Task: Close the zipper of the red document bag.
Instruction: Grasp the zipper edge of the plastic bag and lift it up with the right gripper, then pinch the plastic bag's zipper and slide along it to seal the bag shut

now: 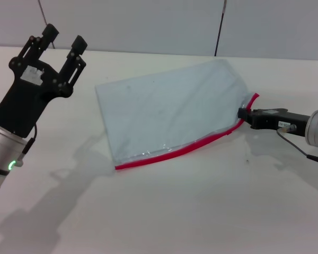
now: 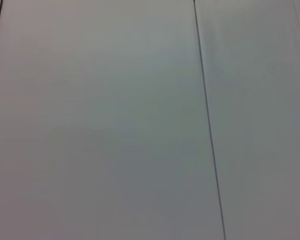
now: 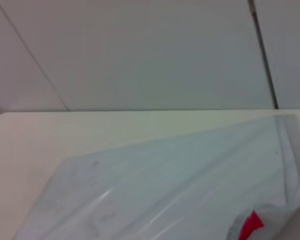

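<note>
The red document bag (image 1: 167, 111) lies flat on the white table, a pale translucent pouch turned at an angle. Its zipper (image 1: 175, 152) is the red strip along the edge nearest me, curving up at the right end. My right gripper (image 1: 244, 114) reaches in low from the right and is shut on that right end of the zipper; the slider itself is hidden. The right wrist view shows the bag (image 3: 180, 185) and a bit of the red zipper (image 3: 250, 225). My left gripper (image 1: 62, 39) is held up at the far left, open, well clear of the bag.
The white table (image 1: 164, 211) spreads around the bag, with a grey panelled wall (image 1: 148, 24) behind its far edge. The left wrist view shows only wall panels (image 2: 115, 125) with a dark seam (image 2: 207, 125).
</note>
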Robot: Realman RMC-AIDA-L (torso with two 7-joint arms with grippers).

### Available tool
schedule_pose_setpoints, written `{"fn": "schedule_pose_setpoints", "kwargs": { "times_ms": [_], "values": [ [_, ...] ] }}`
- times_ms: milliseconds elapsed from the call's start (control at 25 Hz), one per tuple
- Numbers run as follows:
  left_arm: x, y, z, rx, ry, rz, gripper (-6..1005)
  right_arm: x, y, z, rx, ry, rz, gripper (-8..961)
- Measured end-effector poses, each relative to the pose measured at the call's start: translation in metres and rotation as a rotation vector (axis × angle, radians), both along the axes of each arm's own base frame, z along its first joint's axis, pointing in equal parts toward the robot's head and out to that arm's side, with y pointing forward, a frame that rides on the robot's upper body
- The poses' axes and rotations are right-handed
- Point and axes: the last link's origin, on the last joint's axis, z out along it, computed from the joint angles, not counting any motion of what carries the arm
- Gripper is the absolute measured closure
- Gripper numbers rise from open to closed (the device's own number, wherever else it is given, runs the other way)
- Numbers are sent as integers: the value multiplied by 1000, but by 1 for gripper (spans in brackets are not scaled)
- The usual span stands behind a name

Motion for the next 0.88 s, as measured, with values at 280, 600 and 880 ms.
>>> {"fn": "schedule_pose_setpoints", "kwargs": {
  "times_ms": [280,600,880],
  "values": [
    [5,2,-6,-39,26,-28,382,-15,-2,-2,-27,51,70,940],
    [21,11,-37,-216,177,-108,383,-55,-1,-3,-37,210,201,938],
    [26,16,-60,-279,336,-138,383,-88,1,-11,-62,283,282,937]
  ]
}}
